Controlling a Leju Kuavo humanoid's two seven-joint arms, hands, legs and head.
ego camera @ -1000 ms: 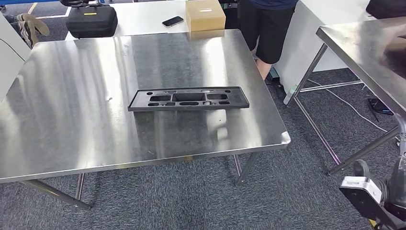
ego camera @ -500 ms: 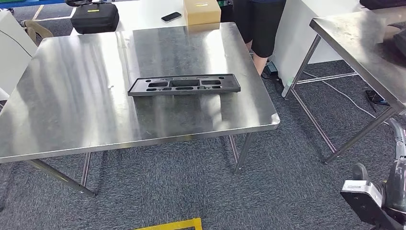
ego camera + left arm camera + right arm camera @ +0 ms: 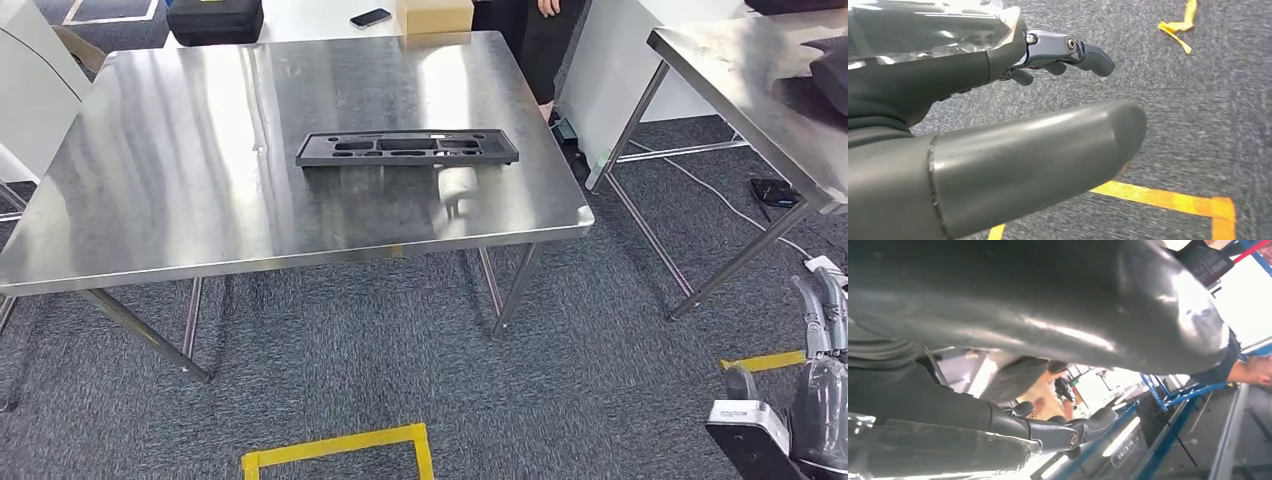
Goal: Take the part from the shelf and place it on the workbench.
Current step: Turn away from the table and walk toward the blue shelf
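The long black part [image 3: 407,148], a flat tray-like moulding with several cut-outs, lies flat on the steel workbench [image 3: 180,210], right of its middle. No hand touches it. My right hand [image 3: 824,318] hangs low at the lower right, well short of the bench, fingers apart and holding nothing; in the right wrist view its thick thumb [image 3: 1058,310] and dark fingers [image 3: 1073,432] enclose nothing. In the left wrist view my left hand [image 3: 1013,115] hangs over grey carpet, thumb [image 3: 1048,150] and fingers [image 3: 1073,52] apart, holding nothing.
A second steel table [image 3: 740,70] stands at the right, a cable [image 3: 700,195] on the carpet beneath. Behind the bench are a black case [image 3: 215,18], a phone [image 3: 371,17], a cardboard box [image 3: 434,15] and a person's legs [image 3: 535,45]. Yellow tape [image 3: 340,445] marks the floor.
The whole picture has shifted: the camera has drawn back from the bench, and yellow floor tape has come into view. The part lies as before on the bench.
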